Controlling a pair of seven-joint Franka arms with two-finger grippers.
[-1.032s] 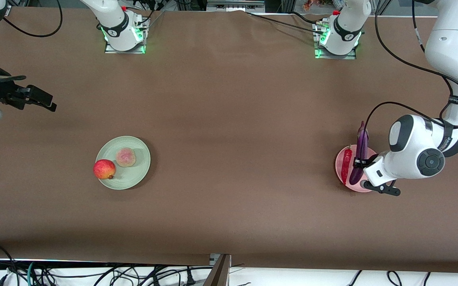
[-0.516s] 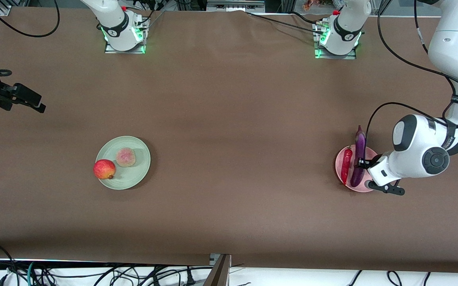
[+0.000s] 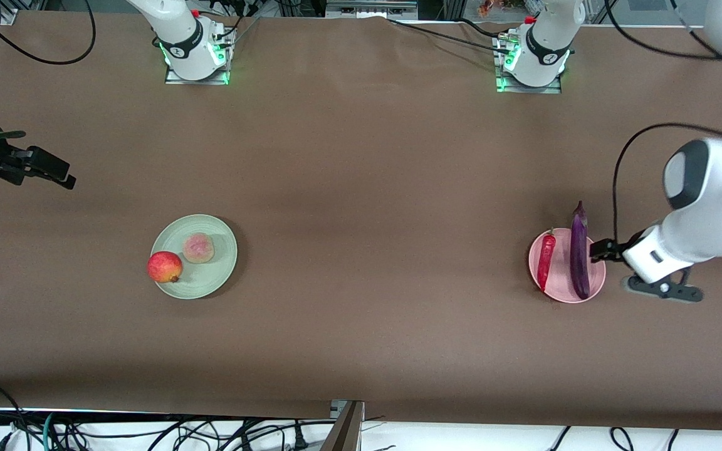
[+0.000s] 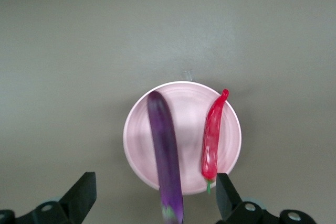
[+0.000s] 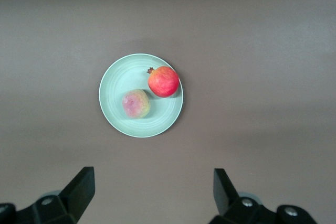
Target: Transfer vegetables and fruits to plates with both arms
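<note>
The purple eggplant [image 3: 579, 250] and the red chili [image 3: 546, 260] lie side by side on the pink plate [image 3: 561, 266]. The eggplant's stem end sticks out over the rim. My left gripper [image 3: 600, 250] is open and empty, raised just beside that plate toward the left arm's end. Its wrist view shows the eggplant [image 4: 165, 150], the chili [image 4: 212, 137] and the plate [image 4: 189, 119] between the open gripper [image 4: 153, 195]. The pomegranate [image 3: 164, 267] and the peach [image 3: 198, 248] sit on the green plate [image 3: 214, 272]. My right gripper [image 3: 54, 170] is open and empty, up at the right arm's end of the table.
The right wrist view shows the green plate [image 5: 157, 119] with the pomegranate [image 5: 163, 81] and the peach [image 5: 136, 103] below the open gripper [image 5: 152, 190]. The brown table [image 3: 373, 219] stretches between the plates. The arm bases [image 3: 195, 50] stand at its back edge.
My left gripper let go of the eggplant, which now lies flat on the pink plate, and drew up and away toward the left arm's end. The right gripper shifted slightly.
</note>
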